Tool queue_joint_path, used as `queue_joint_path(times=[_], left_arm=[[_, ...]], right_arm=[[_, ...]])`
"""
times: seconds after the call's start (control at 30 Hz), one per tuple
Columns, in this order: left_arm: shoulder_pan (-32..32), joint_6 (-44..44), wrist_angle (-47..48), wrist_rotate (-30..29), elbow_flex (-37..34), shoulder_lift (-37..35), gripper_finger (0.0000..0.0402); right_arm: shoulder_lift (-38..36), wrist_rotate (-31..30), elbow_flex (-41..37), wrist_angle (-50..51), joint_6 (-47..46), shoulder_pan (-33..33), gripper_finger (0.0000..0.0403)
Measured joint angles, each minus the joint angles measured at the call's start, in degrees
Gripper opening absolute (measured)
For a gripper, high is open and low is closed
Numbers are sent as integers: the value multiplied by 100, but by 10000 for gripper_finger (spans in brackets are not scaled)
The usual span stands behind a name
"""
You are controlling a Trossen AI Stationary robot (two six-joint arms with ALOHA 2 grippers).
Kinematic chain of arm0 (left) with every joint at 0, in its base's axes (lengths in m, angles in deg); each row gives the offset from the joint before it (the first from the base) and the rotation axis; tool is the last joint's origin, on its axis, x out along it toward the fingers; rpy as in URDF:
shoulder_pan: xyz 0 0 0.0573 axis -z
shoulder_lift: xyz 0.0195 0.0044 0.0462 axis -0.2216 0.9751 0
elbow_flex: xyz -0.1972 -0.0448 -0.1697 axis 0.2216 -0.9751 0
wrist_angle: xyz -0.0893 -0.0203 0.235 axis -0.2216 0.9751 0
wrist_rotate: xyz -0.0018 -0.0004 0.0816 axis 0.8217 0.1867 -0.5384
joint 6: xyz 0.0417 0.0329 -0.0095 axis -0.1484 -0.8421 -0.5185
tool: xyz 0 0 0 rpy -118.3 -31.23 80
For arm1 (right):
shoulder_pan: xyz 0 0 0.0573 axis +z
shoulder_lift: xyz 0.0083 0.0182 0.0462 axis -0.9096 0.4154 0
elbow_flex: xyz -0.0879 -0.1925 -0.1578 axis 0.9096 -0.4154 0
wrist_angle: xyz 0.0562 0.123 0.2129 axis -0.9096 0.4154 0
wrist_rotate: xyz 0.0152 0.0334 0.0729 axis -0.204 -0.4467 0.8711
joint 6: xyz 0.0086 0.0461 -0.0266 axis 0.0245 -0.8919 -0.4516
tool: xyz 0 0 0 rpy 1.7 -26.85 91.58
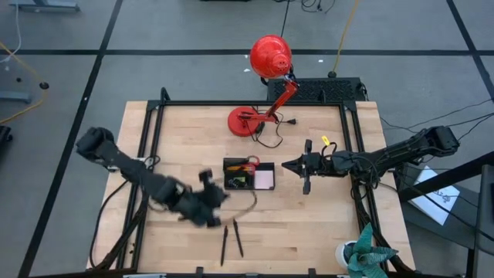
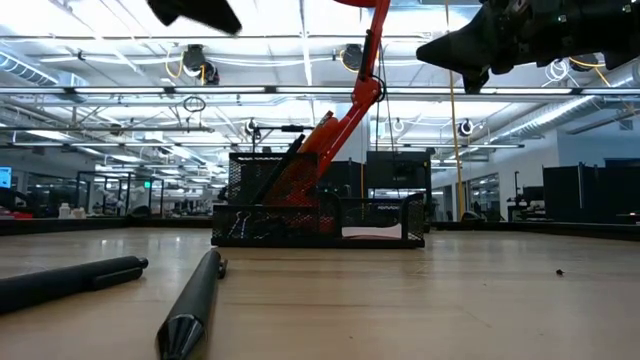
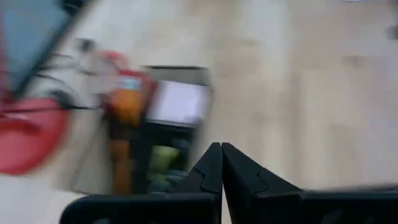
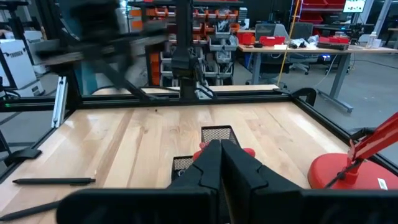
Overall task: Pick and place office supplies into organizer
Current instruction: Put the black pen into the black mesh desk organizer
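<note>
Left end effector [image 1: 207, 177] closed, empty: open it, drop onto two black pens [image 1: 231, 240], carry to black mesh organizer [image 1: 248, 174]. Right end effector [image 1: 289, 164] closed, idle.

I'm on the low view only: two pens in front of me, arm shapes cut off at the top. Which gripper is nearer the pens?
Observer: The left gripper. From above, it sits between the pens and the organizer, a little to the left.
Operator: Is it open?
Observer: No. Its wrist view shows the fingers pressed together with nothing between them.
Operator: And the right one?
Observer: The right gripper is beside the organizer's end that holds the pink note pad, also shut and empty.
</note>
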Motion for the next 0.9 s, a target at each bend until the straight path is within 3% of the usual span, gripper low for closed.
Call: queue_joint_path(times=[0.13, 0.27, 0.37, 0.47, 0.57, 0.67, 0.8, 0.9], left_arm=[[577, 687, -542, 465, 188, 594, 15], [920, 793, -2793, 475, 185, 1353, 5], [1038, 262, -4529, 694, 202, 1949, 4], [1091, 361, -5108, 907, 308, 2332, 10], [1151, 1485, -4214, 642, 594, 2475, 5], [1276, 2532, -2428, 444, 1137, 2645, 3], [1426, 3583, -404, 578, 2072, 2908, 2], [1450, 4042, 388, 760, 2508, 3028, 2]], right_arm=[[0, 38, 1, -71, -32, 0, 4], [0, 307, 0, -273, -12, 0, 4], [-1, 306, 1, -266, -18, 0, 4], [-2, 306, 1, -263, -38, 0, 4], [-2, 308, 1, -262, -200, 0, 4], [-2, 306, 1, -262, -204, 0, 4], [-2, 299, 1, -264, -141, 0, 4], [-2, 295, 1, -262, 13, 0, 4]])
